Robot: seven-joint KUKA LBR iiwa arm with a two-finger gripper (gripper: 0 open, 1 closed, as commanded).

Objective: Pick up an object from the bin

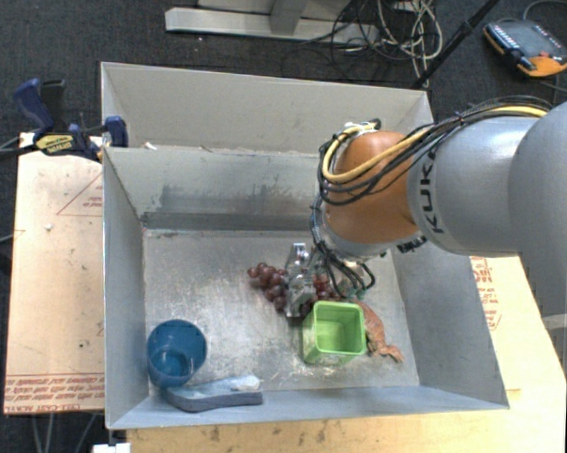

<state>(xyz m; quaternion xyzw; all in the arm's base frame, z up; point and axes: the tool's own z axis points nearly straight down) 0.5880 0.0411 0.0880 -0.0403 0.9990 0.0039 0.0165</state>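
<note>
My gripper (302, 285) hangs low in the middle of the bin, its metal fingers down among a bunch of dark red grapes (267, 278). The grapes spread to the left of the fingers and partly under them. Just below the fingers a green square cup (334, 330) stands on the floor, its open side up. A brown, reddish scrap (380, 336) lies against the cup's right side. Whether the fingers hold any grapes is hidden by the gripper body.
A blue round cup (176, 349) sits in the front left corner, with a grey-blue flat piece (210, 395) lying along the front wall beside it. The arm's orange cover and cables hang over the bin's right half.
</note>
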